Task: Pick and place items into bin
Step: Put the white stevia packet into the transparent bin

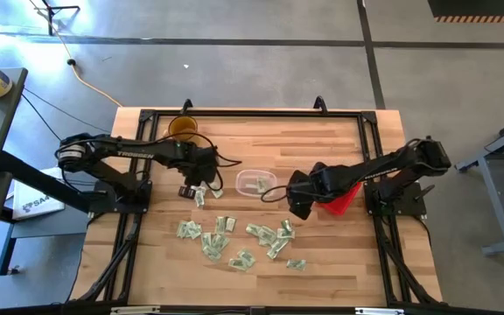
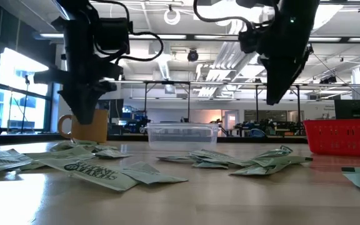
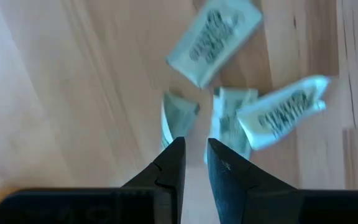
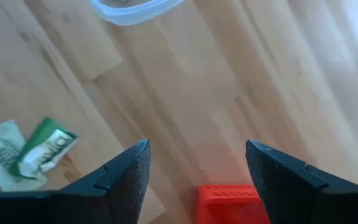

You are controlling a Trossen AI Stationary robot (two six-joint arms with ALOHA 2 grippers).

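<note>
The right arm hides most of the red basket (image 1: 343,200) in the high view; the frame edge cuts it off in the low view. Print on the packets (image 1: 234,241) is too small to read from above. Only part of the bin (image 4: 132,9) rim shows in the right wrist view.

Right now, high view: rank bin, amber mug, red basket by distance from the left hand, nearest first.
From the left hand:
1. Amber mug, at the far edge.
2. Bin, just to the side, toward the table's centre.
3. Red basket, across the table under the right arm.
</note>
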